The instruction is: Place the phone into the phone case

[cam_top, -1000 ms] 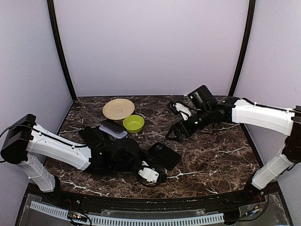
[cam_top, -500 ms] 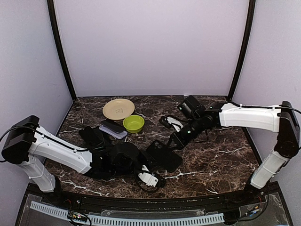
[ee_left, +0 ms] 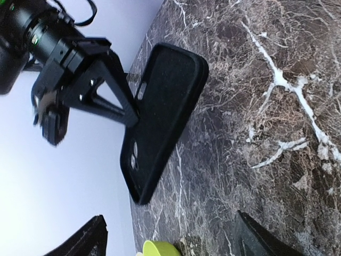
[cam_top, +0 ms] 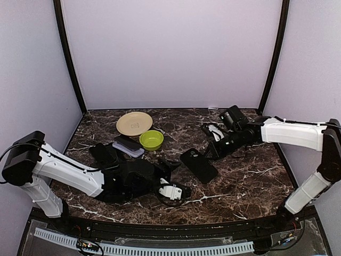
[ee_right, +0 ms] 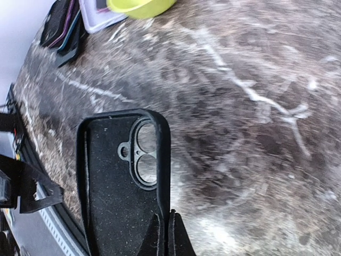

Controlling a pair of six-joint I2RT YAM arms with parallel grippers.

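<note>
A black phone case (cam_top: 198, 165) with an open camera cutout hangs tilted just above the marble table. My right gripper (cam_top: 211, 153) is shut on one long edge of it. The right wrist view shows the case's felt inside (ee_right: 114, 197) and the fingers (ee_right: 164, 234) pinched on its rim. My left gripper (cam_top: 168, 175) stands open to the left of the case and apart from it. In the left wrist view the case (ee_left: 162, 112) is ahead of the spread fingers (ee_left: 170, 246). A black phone (cam_top: 127, 143) lies on a pale lavender case by the bowl.
A green bowl (cam_top: 151, 140) and a tan plate (cam_top: 134, 123) sit at the back left. A stack of several dark cases (cam_top: 104, 154) lies left of the lavender one. Black posts and pale walls close in the table.
The right gripper came in and shut on the black case. The left gripper then opened and let it go. The case moved right and slightly back.
</note>
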